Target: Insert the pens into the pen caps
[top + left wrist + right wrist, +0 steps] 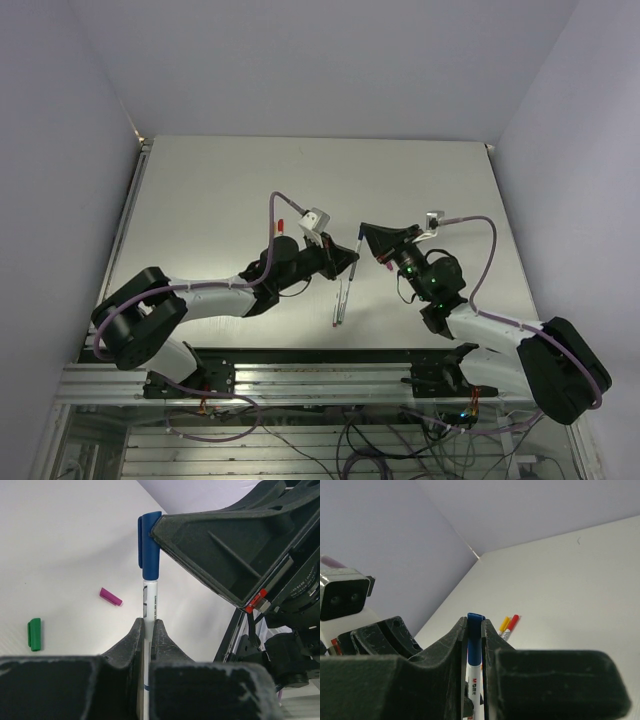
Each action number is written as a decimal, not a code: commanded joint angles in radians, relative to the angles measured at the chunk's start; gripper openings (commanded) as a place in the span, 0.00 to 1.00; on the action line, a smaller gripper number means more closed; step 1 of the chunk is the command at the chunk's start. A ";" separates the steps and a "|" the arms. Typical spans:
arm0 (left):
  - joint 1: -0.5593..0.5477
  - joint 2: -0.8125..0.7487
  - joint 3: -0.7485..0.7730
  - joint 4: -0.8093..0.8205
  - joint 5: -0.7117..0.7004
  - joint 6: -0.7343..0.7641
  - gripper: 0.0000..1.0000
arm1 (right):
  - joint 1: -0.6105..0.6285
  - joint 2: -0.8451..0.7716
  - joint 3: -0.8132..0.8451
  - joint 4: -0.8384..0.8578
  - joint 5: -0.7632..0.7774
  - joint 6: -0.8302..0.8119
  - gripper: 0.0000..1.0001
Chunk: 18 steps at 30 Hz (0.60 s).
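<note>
Pen (150, 597) between left pincer (148, 626), right pincer (475, 623)

Pale grey-white table (230, 190) lit evenly, plain lavender-grey walls (320, 60) closing it on three sides, aluminium frame rails (300, 385) along the near edge, tangled cables (380, 440) beneath

Five pens (341, 298) and five caps (111, 596) are visible.
</note>
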<state>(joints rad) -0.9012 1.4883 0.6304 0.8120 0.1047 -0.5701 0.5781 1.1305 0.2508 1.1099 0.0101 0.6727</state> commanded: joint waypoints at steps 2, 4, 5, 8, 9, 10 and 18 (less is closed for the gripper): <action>0.005 -0.029 0.011 0.166 -0.092 -0.008 0.07 | 0.020 0.038 0.009 -0.126 -0.156 -0.027 0.00; 0.007 -0.042 0.011 0.163 -0.114 0.005 0.07 | 0.026 0.052 0.022 -0.171 -0.161 -0.039 0.00; 0.009 -0.051 0.013 0.155 -0.129 0.015 0.07 | 0.031 0.057 0.029 -0.197 -0.162 -0.046 0.00; 0.019 -0.083 0.016 0.130 -0.181 0.039 0.07 | 0.052 0.071 0.035 -0.249 -0.147 -0.063 0.00; 0.023 -0.094 0.014 0.126 -0.194 0.045 0.07 | 0.063 0.076 0.039 -0.269 -0.137 -0.069 0.00; 0.028 -0.104 0.013 0.124 -0.208 0.051 0.07 | 0.075 0.080 0.043 -0.289 -0.125 -0.077 0.00; 0.066 -0.151 -0.001 0.121 -0.256 0.065 0.07 | 0.169 0.114 0.082 -0.380 -0.039 -0.137 0.00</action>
<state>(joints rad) -0.8898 1.4078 0.5903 0.6975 -0.0124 -0.5255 0.6819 1.2018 0.3527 0.9642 0.0292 0.5755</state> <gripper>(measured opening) 0.102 0.127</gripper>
